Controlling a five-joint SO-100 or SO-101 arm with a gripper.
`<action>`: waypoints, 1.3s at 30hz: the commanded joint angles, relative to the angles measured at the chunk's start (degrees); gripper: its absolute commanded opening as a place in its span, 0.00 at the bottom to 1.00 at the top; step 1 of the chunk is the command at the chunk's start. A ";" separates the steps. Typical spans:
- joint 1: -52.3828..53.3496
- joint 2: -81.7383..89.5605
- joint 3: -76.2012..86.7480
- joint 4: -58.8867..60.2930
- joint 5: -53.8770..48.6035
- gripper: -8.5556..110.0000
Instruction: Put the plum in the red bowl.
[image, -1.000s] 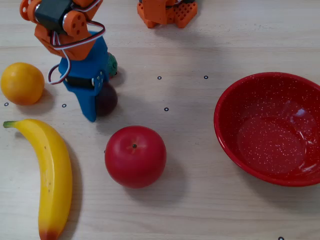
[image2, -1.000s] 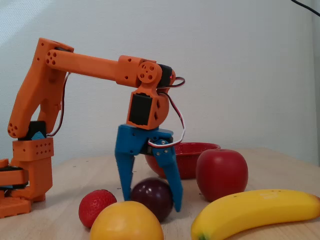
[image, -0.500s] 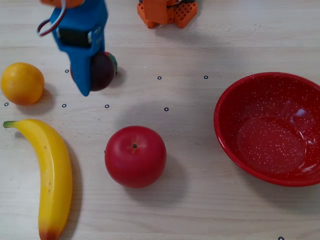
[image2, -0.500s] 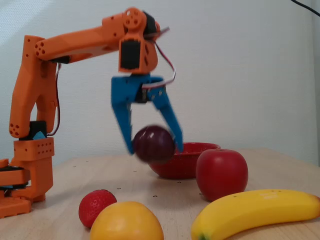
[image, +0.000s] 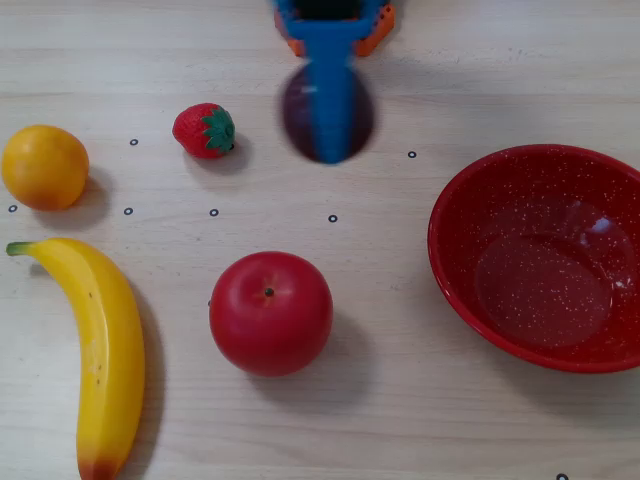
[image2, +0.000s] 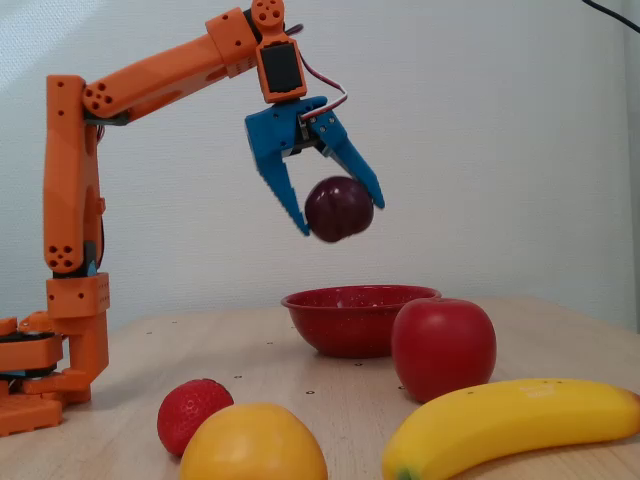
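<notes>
The plum (image2: 339, 208) is a dark maroon round fruit held between the blue fingers of my gripper (image2: 338, 214), well above the table. In a fixed view from above, the gripper (image: 328, 135) comes in from the top edge and a blue finger covers the middle of the plum (image: 299, 112), which looks blurred. The red bowl (image: 470, 290) with white speckles sits empty at the right of the table. In a fixed view from the side the bowl (image2: 345, 320) stands below and slightly right of the held plum.
A big red apple (image: 270, 312) lies mid-table, a banana (image: 98, 345) at the lower left, an orange (image: 44, 167) at the left and a strawberry (image: 204, 131) left of the gripper. The arm's orange base (image2: 60, 330) stands at the left in the side view.
</notes>
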 joint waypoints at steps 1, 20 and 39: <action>5.54 6.42 -6.59 1.05 -2.81 0.07; 22.94 -24.08 -33.22 7.91 -5.89 0.29; 24.43 -26.37 -33.93 6.24 -3.08 0.43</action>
